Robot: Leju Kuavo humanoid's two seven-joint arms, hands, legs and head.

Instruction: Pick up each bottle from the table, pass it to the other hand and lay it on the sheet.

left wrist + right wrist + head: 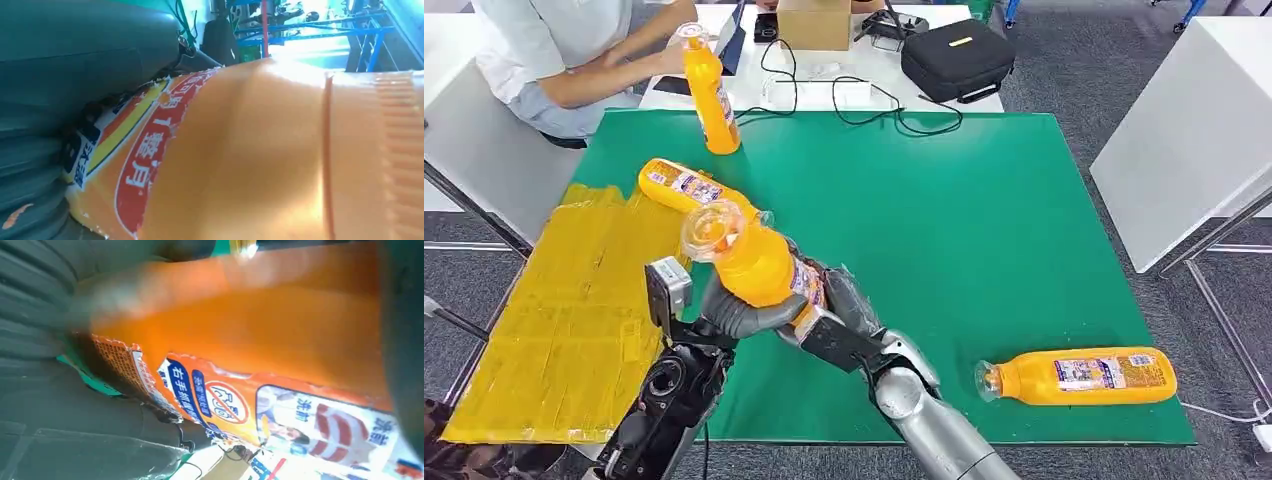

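Left of centre in the head view, both hands clasp one orange bottle [749,262], cap tilted up-left: left hand [742,315] beneath, right hand [839,300] at its base. The yellow sheet [574,320] lies just left, over the green mat [944,230].

In the left wrist view, grey fingers [35,165] hug the label.

In the right wrist view, the grip is likewise closed.

Three cams, one held bottle.
Head view looks forward and down over the bench [984,250]; both wrist views jammed right up against the same held bottle [759,265].
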